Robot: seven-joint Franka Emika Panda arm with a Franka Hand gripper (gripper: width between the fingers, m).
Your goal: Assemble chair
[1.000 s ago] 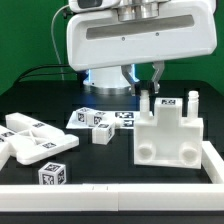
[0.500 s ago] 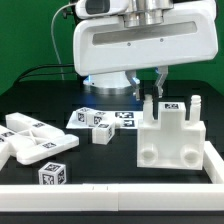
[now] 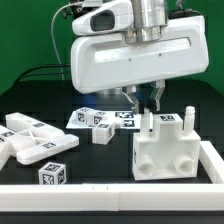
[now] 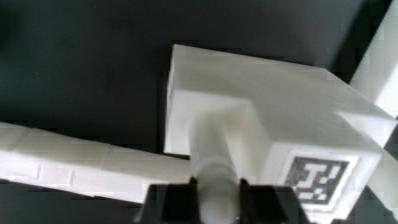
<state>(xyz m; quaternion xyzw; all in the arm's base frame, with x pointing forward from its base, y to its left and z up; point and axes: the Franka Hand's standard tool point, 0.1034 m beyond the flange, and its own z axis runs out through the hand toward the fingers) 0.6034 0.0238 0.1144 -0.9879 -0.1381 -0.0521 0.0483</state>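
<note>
Gripper (image 3: 147, 106) closed on upright post (image 3: 148, 122) of seat block (image 3: 165, 150): a binding post could tip or drag the block

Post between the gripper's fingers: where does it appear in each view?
Exterior view: the post stands upright on the chair block, toward the exterior view's left, under the gripper.
Wrist view: the post reaches from between the gripper's fingers onto the chair block.
Shared landmark: the marker tag beside the post.
</note>
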